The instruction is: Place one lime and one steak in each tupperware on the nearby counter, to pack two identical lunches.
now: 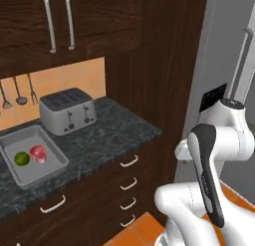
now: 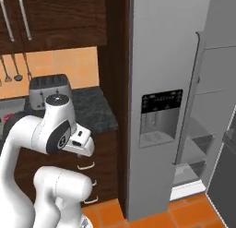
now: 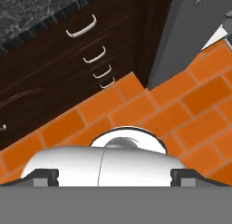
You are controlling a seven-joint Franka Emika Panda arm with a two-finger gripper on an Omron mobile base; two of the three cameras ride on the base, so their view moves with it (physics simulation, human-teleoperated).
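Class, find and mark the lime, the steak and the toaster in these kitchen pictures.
lime (image 1: pixel 21 158), left base view, middle of the green fruit in the tray.
steak (image 1: pixel 38 154), left base view, centre of the reddish meat.
toaster (image 1: pixel 67 112), left base view, its grey front side.

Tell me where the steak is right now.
In the left base view the steak lies inside the tupperware on the counter, just right of the lime and in front of the toaster.

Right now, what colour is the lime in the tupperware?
Green, a little yellowish; the lime lies beside the reddish steak in the tupperware. Left base view shows it best.
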